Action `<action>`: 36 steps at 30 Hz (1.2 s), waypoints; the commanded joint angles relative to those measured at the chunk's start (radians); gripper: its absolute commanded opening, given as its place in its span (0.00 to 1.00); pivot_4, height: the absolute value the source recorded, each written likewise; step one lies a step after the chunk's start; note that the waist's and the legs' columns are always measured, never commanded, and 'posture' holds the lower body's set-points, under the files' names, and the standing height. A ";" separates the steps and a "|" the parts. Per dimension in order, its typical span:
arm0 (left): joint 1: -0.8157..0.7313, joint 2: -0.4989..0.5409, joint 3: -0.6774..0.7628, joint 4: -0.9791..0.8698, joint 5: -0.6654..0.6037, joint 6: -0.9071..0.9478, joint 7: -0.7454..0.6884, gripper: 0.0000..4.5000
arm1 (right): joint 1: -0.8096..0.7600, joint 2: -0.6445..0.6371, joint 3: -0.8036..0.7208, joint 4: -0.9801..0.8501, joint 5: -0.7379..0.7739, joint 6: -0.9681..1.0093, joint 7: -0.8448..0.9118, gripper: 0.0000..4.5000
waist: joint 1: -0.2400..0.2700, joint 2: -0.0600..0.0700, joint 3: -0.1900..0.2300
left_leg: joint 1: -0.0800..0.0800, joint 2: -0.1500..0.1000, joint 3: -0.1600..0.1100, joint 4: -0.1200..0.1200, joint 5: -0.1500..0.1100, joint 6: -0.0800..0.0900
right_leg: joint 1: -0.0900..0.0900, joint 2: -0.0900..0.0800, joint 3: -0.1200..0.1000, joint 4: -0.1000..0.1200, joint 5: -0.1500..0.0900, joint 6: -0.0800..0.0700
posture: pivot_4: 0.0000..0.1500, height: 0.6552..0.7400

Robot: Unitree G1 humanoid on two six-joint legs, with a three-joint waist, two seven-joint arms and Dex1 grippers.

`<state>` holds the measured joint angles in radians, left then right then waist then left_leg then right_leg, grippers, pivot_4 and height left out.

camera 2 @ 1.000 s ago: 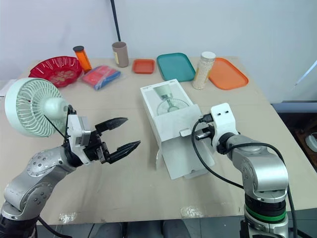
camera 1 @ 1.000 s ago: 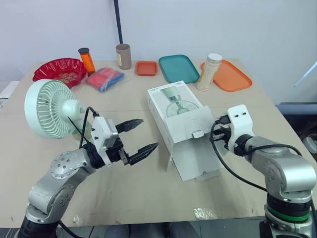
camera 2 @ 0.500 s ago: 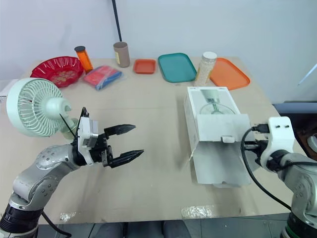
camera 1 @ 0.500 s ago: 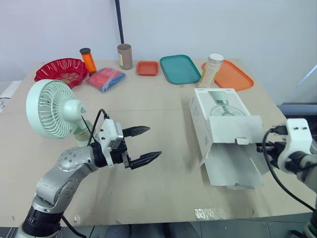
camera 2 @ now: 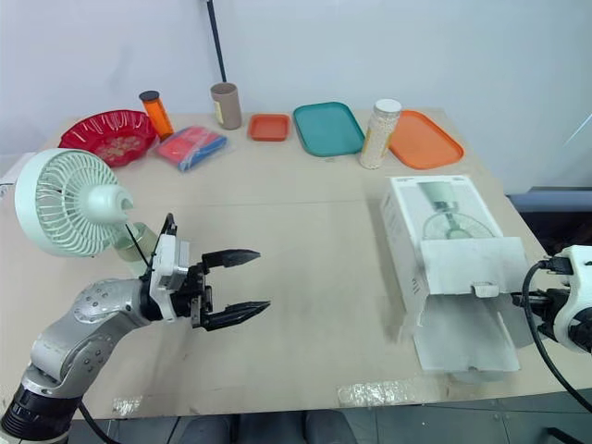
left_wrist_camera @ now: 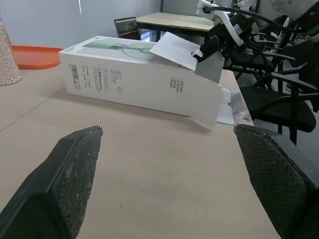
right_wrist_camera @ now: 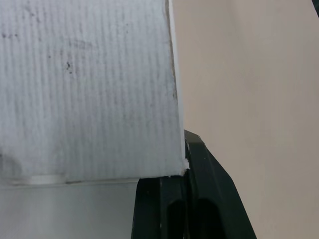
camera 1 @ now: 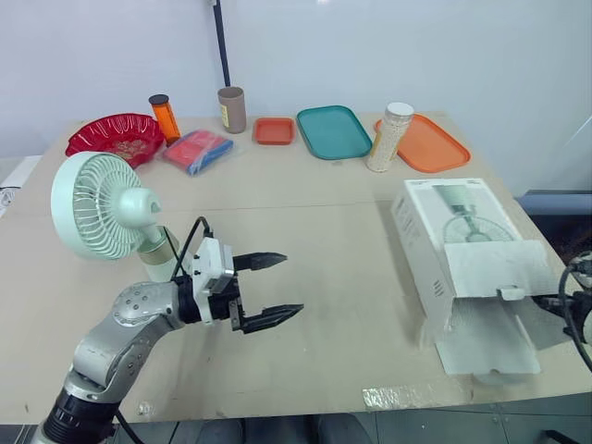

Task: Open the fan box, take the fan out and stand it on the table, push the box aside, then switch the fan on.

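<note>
An office-like lab: black chairs [left_wrist_camera: 271, 102] and a desk [left_wrist_camera: 169, 19] stand beyond a taped, brown-topped table [camera 1: 324, 231] backed by a plain white wall [camera 1: 416, 46].

Head stereo pair overlooks table [camera 1: 324, 277]; left wrist low, facing box [left_wrist_camera: 124, 79]; right wrist close against it.

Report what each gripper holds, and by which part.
The left gripper is open and holds nothing. The right gripper pinches the fan box by the edge of its open flap.
</note>
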<state>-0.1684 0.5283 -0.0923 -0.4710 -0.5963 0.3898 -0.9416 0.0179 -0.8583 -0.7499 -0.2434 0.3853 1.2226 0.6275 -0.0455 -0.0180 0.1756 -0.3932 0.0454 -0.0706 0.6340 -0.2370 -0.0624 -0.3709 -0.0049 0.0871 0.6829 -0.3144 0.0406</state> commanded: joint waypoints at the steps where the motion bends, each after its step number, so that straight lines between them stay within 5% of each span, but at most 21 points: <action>1: 0.012 -0.006 0.002 -0.017 0.001 -0.025 0.000 1.00 | -0.043 -0.031 -0.007 0.028 0.002 -0.028 -0.021 0.00 | 0.000 0.000 0.000 | 0.000 0.000 0.000 0.000 0.000 0.000 | 0.000 0.000 0.000 0.000 0.000 0.000 | 1.00 1.00; 14: 0.014 -0.016 -0.004 -0.013 0.014 -0.038 0.001 1.00 | -0.016 -0.143 0.103 0.274 -0.060 -0.284 0.046 0.00 | 0.000 0.000 0.000 | 0.001 0.000 0.001 0.000 0.000 0.000 | 0.001 0.000 0.001 0.000 0.000 0.001 | 1.00 1.00; 19: 0.023 -0.013 -0.002 -0.022 0.013 -0.033 0.008 1.00 | -0.027 -0.142 0.089 0.224 -0.051 -0.287 0.035 0.34 | 0.000 0.001 0.000 | 0.001 0.000 0.001 0.000 0.000 0.000 | 0.001 0.000 0.001 0.000 0.000 0.001 | 1.00 1.00; 25: 0.016 -0.012 0.000 -0.020 0.011 -0.031 0.008 1.00 | 0.054 -0.159 0.013 0.040 -0.030 -0.205 0.059 0.98 | 0.001 0.002 -0.001 | 0.001 0.000 0.001 0.000 0.000 0.000 | 0.001 0.000 0.001 0.000 0.000 0.001 | 1.00 1.00; 36: -0.010 -0.013 -0.004 0.005 0.011 -0.032 -0.005 1.00 | 0.360 -0.217 -0.156 -0.182 -0.084 -0.177 0.204 0.98 | 0.003 0.003 -0.001 | 0.001 0.000 0.001 0.000 0.000 0.000 | 0.001 0.000 0.001 -0.001 -0.001 0.002 | 1.00 1.00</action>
<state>-0.1676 0.5160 -0.1085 -0.4587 -0.5777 0.3702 -0.9436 0.3575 -1.0369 -0.8300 -0.3710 0.3187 1.0569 0.7913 -0.0422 -0.0154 0.1743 -0.3925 0.0451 -0.0697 0.6340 -0.2371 -0.0624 -0.3701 -0.0052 0.0882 0.6823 -0.3153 0.0423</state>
